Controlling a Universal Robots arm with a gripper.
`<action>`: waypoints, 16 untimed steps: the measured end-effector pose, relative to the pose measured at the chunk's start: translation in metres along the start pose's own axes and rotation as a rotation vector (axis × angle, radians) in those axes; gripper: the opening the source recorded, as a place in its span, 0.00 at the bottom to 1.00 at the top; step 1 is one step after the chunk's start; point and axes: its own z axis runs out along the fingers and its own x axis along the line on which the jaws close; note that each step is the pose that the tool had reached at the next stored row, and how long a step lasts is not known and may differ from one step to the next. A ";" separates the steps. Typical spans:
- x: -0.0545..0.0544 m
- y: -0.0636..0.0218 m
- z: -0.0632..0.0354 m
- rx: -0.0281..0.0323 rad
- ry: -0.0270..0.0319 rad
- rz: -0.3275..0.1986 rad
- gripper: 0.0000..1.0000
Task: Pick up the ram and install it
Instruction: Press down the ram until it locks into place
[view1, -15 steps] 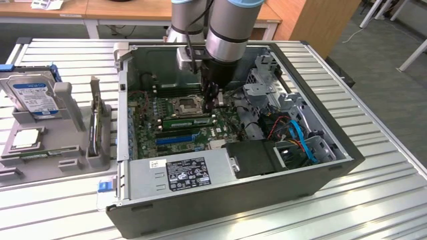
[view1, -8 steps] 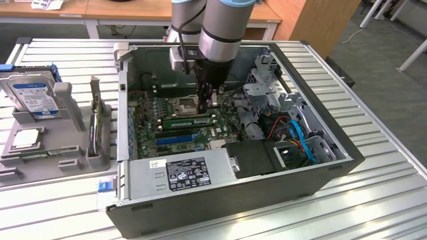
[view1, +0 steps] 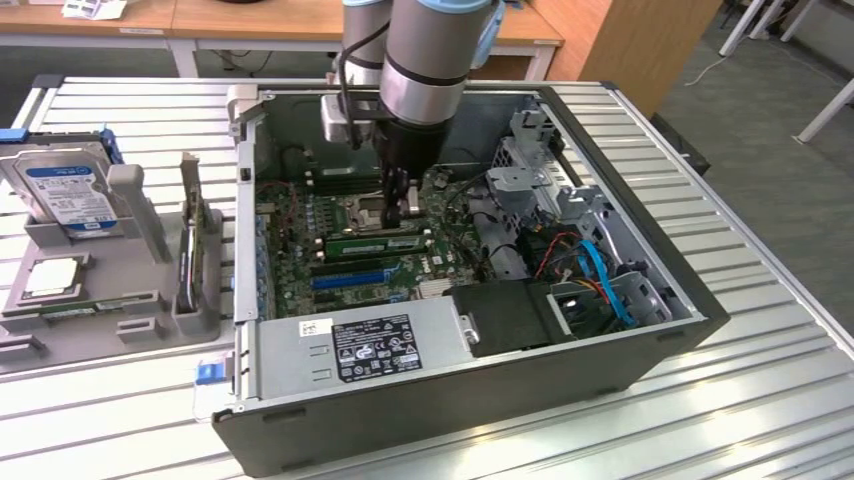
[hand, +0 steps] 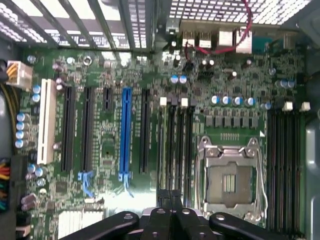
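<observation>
The arm's black jaws (view1: 396, 212) are clenched low inside the open black computer case (view1: 641, 345), over the motherboard (hand: 110, 150), just above the long green ram stick (view1: 378, 243) lying seated across the board.

no readable text, labels too small
</observation>
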 end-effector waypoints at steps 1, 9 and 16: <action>0.000 0.0021 0.0001 0.0000 0.0000 0.000 0.10; 0.000 0.0184 0.0011 0.0001 -0.0001 0.002 0.10; 0.000 0.0305 0.0018 0.0002 -0.0002 0.003 0.10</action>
